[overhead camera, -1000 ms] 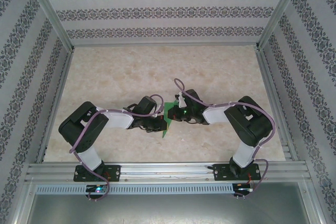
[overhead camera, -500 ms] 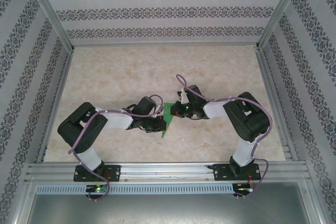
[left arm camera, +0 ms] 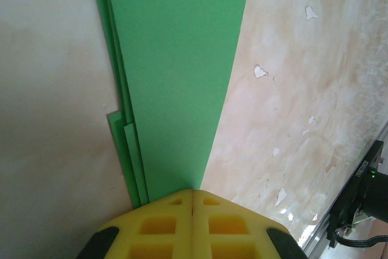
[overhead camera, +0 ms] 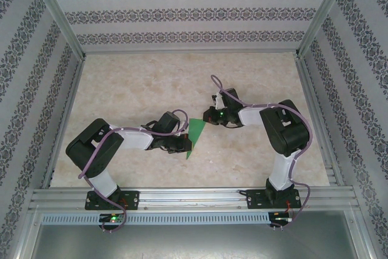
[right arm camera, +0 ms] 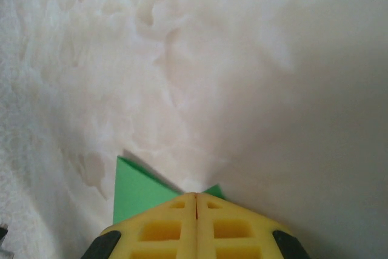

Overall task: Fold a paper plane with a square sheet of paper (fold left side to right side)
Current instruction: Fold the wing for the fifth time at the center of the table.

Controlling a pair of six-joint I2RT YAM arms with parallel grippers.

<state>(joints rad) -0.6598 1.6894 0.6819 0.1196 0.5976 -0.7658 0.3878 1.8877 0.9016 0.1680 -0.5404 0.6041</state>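
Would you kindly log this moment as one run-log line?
item: folded green paper, layered, flat on table | left claw: shut, tip at paper edge | right claw: shut, tip at paper corner

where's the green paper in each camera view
top external: green paper mid-table, between the two arms' tips.
left wrist: long layered strip from the top edge down to the left fingers.
right wrist: small corner poking out above the right fingers.
shared landmark: the pale marbled table.
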